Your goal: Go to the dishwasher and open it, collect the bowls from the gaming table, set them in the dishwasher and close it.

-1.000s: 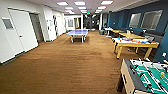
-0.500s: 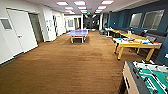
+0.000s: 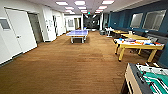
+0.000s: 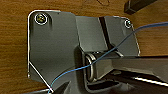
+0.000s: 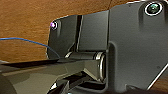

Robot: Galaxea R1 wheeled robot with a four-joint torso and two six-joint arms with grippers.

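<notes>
Evidently the robot was mid-drive across the wood floor (image 3: 75, 62), the gaming table (image 3: 138, 46) with small bowls (image 3: 120, 39) at 2 o'clock, so approaching it seemed next; whether either pincer was clenched I could not tell.

Long open room, brown wood-plank floor (image 3: 67, 65), white wall with white doors (image 3: 21, 31) on the left, dark blue wall with windows (image 3: 152, 20) on the right, bright ceiling light panels (image 3: 80, 3), blue ping-pong table (image 3: 77, 33) mid-room, foosball table (image 3: 147, 78) near right.
</notes>
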